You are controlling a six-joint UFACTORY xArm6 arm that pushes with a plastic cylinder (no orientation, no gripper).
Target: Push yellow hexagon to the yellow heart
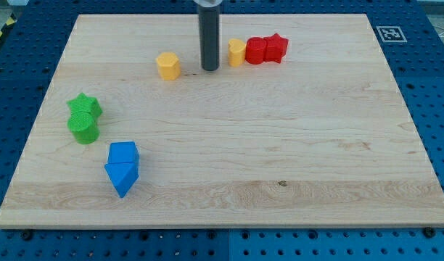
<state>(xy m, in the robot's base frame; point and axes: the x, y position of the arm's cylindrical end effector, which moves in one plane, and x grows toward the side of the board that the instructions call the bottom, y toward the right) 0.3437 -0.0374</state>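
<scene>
The yellow hexagon [167, 65] lies on the wooden board near the view's top, left of centre. The yellow heart [236, 52] lies to its right, touching a red block. My tip [210, 69] rests on the board between the two yellow blocks, a short gap to the right of the hexagon and just left of the heart. It touches neither block.
A red round block [256, 51] and a red star [276, 48] sit right of the heart. A green star [85, 106] and green cylinder [83, 127] lie at the view's left. A blue block [124, 154] and blue triangle [121, 177] lie at lower left. The board [280, 145] is wooden.
</scene>
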